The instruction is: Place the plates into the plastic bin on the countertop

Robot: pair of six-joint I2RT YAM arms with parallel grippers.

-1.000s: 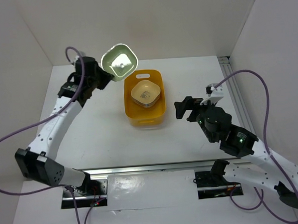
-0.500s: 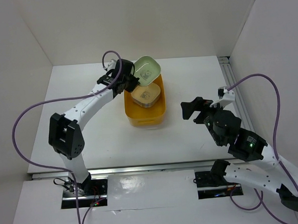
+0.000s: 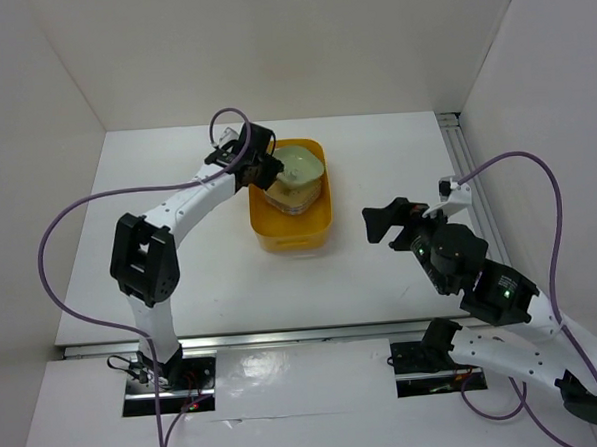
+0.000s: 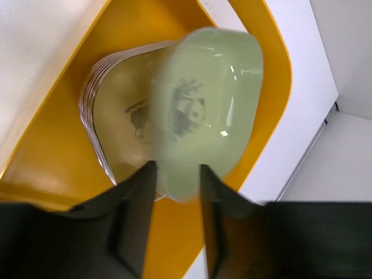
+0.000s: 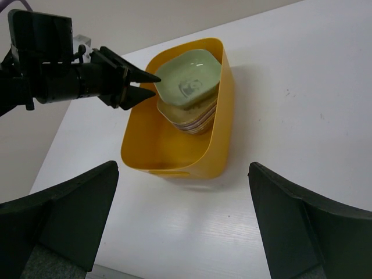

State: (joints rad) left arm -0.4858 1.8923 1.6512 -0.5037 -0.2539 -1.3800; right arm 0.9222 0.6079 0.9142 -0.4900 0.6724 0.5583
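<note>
The left arm (image 3: pixel 192 194) reaches across the white tabletop (image 3: pixel 395 148) to the yellow bin (image 3: pixel 289 242), which stands lengthwise at the far middle of the surface. The left jaws are opening and have let go of the green plate's edge. In the left wrist view the plate, a little blurred, has its near rim at the gap between the two dark fingers (image 4: pixel 136 221). In the right wrist view the finger tips stand apart at its left corner. The green plate is tilted, its printed face turned up and towards the right, within the bin's outline at the far end. Directly under it is the stack (image 5: pixel 192 119) of other plates, which sits on the bin floor towards that same far end. The stack has a cream-yellow plate with a dark centre print on top, and lavender and brown rims show below it. The green plate is very close over the stack, but whether it touches the top plate cannot be told. The right arm (image 3: pixel 461 265) is raised over the tabletop to the right of the bin, well apart from it. The right jaws are spread wide with nothing between them. In the right wrist view its two dark fingers (image 5: pixel 64 215) sit at the lower corners, with the bin seen between them. A purple cable (image 3: pixel 59 236) loops off the left arm.
</note>
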